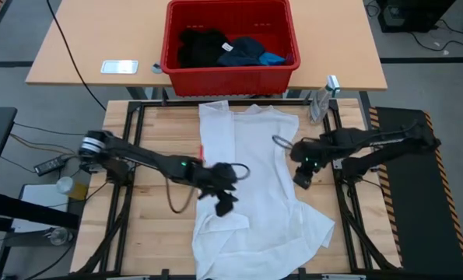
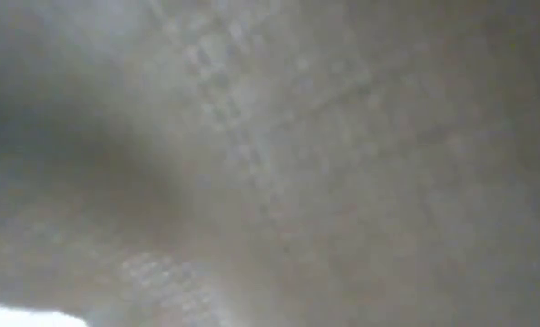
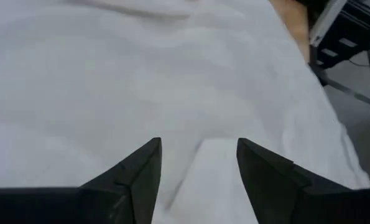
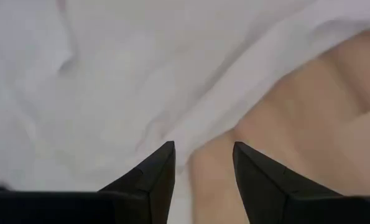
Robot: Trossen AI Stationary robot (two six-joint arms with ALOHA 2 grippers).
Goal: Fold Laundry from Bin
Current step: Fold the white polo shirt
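The large white garment lies spread on the wooden table, rumpled along its near edge. The red bin stands on the far table and holds a black, a navy and a bright blue garment. My left gripper hovers open over the white garment's near left part. My right gripper hovers open over the garment's right edge, where cloth meets bare wood. Neither has anything between its fingers.
A spray bottle stands at the table's far right corner, and a flat phone-like object lies on the far table left of the bin. Bare wood shows left of the garment. Blurred pale cloth fills the low view.
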